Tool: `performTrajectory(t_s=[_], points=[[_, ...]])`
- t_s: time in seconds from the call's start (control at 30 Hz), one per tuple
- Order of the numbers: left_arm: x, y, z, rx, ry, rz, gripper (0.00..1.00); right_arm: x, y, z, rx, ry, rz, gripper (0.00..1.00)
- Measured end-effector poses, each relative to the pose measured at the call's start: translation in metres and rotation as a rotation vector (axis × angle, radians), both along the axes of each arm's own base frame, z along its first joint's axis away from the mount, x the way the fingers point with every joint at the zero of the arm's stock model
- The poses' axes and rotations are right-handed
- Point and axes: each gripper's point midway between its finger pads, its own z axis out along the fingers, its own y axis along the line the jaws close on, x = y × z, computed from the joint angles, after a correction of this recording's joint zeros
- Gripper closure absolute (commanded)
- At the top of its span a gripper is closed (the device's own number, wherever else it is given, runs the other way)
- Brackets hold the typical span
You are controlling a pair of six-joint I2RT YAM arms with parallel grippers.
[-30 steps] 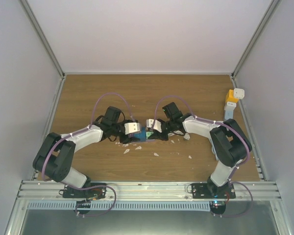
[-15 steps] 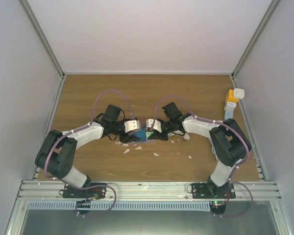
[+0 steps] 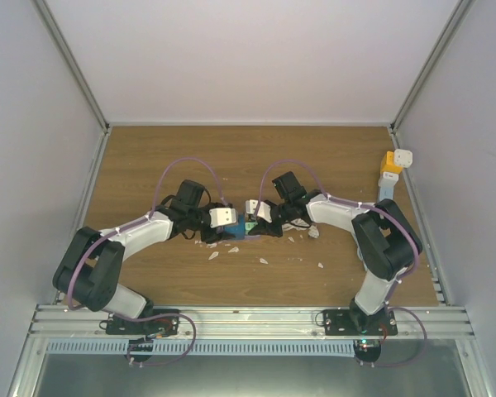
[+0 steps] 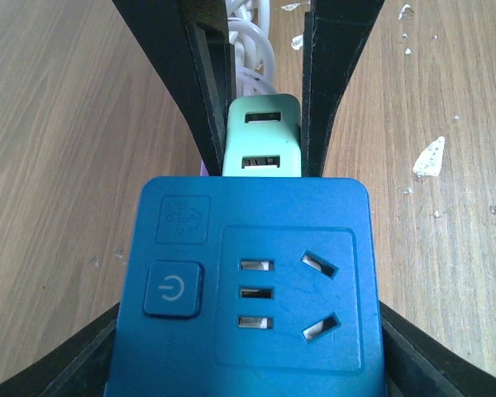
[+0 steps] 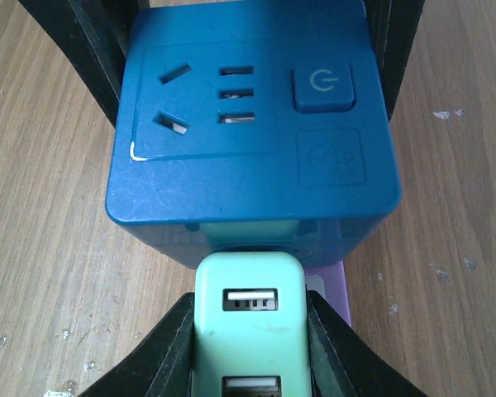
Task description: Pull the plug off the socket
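Observation:
A blue cube socket (image 3: 246, 225) lies at the middle of the wooden table. A mint green USB plug (image 3: 255, 222) sits pressed against its right side. My left gripper (image 3: 235, 225) is shut on the blue socket (image 4: 248, 281), with its black fingers (image 4: 74, 364) at both sides. My right gripper (image 3: 261, 223) is shut on the green plug (image 5: 250, 331), with its black fingers (image 5: 161, 356) clamping both sides. In the right wrist view the plug's front meets the socket (image 5: 248, 149) with no gap. In the left wrist view the plug (image 4: 263, 141) shows just beyond the socket's far edge.
White flakes (image 3: 264, 260) lie scattered on the wood in front of the grippers. A stack of orange, white and blue blocks (image 3: 390, 169) stands at the right wall. A purple piece (image 5: 331, 285) lies under the plug. A white cable (image 4: 252, 50) runs behind the plug.
The left arm's elbow shifted slightly and came back. Socket, plug and both grippers stay at about the same spot, still joined.

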Motion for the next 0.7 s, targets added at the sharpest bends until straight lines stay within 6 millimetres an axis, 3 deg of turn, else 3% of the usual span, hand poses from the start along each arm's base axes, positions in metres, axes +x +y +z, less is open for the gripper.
performTrajectory(t_s=[0.33, 0.7], points=[[0.0030, 0.0014, 0.0010, -0.038, 0.098, 0.042, 0.64, 0.0006, 0.0005, -0.0004, -0.001, 0.004, -0.004, 0.99], [0.0029, 0.0017, 0.0013, -0.034, 0.078, 0.025, 0.63, 0.0007, 0.0006, -0.0006, -0.001, 0.005, -0.004, 0.99]])
